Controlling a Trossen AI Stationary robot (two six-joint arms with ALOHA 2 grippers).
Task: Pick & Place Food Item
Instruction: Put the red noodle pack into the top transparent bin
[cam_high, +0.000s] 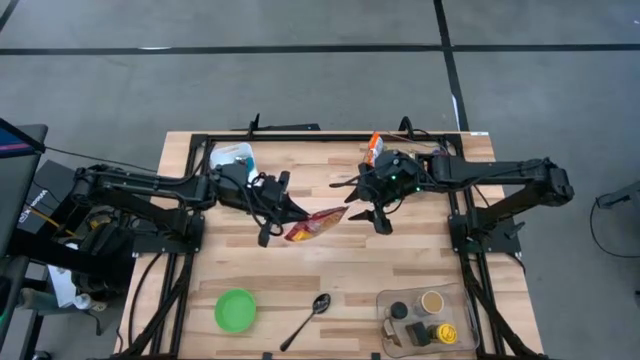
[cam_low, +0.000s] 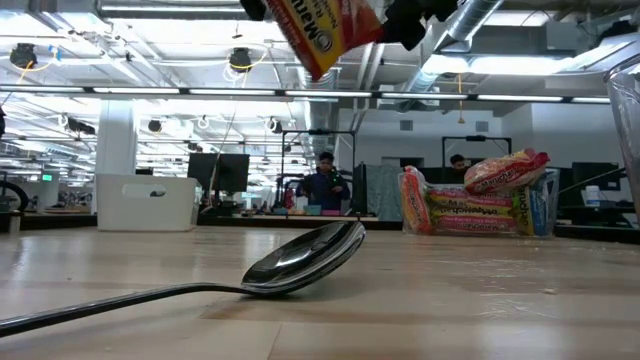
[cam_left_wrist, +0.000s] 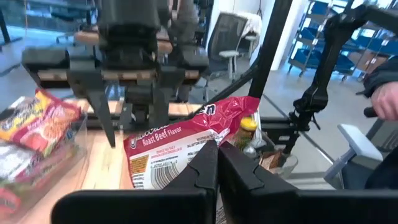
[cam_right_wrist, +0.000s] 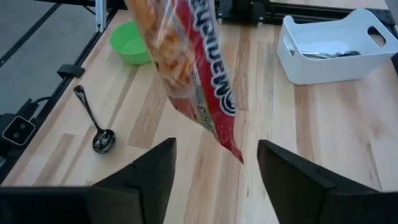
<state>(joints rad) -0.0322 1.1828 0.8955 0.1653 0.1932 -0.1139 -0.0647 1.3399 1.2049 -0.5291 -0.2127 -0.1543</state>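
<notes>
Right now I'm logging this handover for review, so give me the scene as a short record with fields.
held item: red noodle packet, lifted off the table
left gripper: shut on one end of the packet
right gripper: open, fingers either side of the packet's other end
spoon: lying on the table, near edge
green bowl: beside the spoon
white bin: on the table

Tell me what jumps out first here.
A red noodle packet hangs in the air over the middle of the table, pinched by the shut left gripper. The right gripper is beside it, open and off the packet. A spoon lies near the front edge, beside a green bowl.
</notes>
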